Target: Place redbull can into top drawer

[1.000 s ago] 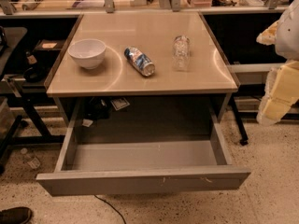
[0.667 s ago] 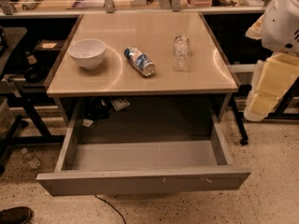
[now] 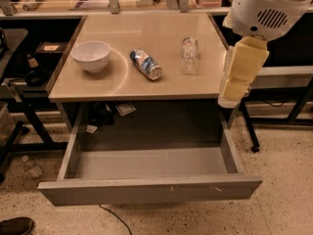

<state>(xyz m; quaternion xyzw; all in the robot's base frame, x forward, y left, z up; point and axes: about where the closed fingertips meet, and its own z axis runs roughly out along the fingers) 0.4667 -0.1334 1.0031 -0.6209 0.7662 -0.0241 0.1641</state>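
Observation:
The redbull can [image 3: 145, 64] lies on its side near the middle of the beige tabletop [image 3: 146, 28], blue and silver with one shiny end facing the front. The top drawer [image 3: 146, 191] is pulled out below the tabletop, and its grey inside holds a black object and white cards at the back left. My gripper [image 3: 238, 75], on the cream-coloured end of the arm, hangs at the table's right front corner, well right of the can and above the drawer's right side. It holds nothing that I can see.
A white bowl [image 3: 91, 55] stands left of the can. A clear crinkled plastic bottle [image 3: 189, 56] stands upright right of it. Dark benches and table legs flank both sides. A shoe [image 3: 14, 225] and a cable lie on the floor in front.
My arm has moved left and further into view, from the right edge to the table's right front corner. The can, bowl, bottle and drawer have not moved.

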